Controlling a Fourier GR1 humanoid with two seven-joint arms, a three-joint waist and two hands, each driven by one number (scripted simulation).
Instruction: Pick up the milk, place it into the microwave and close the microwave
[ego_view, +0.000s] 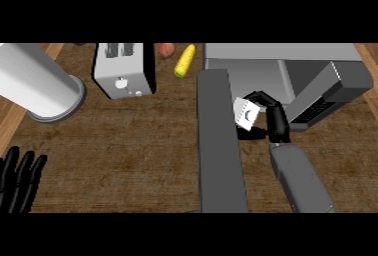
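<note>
The white milk carton sits in my right hand, whose black fingers curl round it just in front of the microwave's opening. The grey microwave stands at the back right, its door swung open toward me as a long grey slab left of the hand. My left hand rests open at the lower left edge, fingers up.
A white toaster stands at the back centre-left, a large white cylinder at the far left. A yellow corn cob and a reddish item lie behind. The microwave's control panel is right of the hand.
</note>
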